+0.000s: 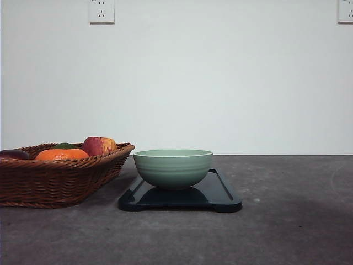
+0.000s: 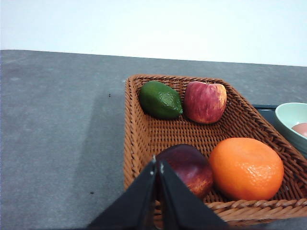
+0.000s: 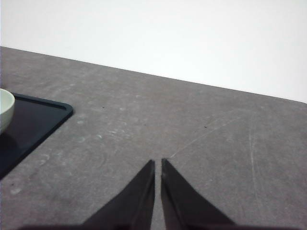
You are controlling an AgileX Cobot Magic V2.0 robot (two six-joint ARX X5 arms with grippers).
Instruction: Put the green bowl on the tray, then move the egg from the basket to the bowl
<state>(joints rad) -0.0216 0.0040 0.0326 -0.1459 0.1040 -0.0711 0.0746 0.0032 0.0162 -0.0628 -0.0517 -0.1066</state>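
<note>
With the green bowl (image 1: 172, 167) sitting on the tray (image 1: 223, 194) and something pale pink, likely the egg (image 2: 301, 129), inside it, little looks left to spoil. The left gripper (image 2: 158, 167), jaws pressed together and empty, hangs over the basket (image 2: 135, 143); dipping could nudge fruit. The right gripper (image 3: 158, 165), also closed, hovers above bare table (image 3: 201, 134)

Orange (image 2: 246, 168), red apple (image 2: 205, 101), green lime (image 2: 160, 99), dark plum (image 2: 187, 167); wall sockets (image 1: 101, 11).
</note>
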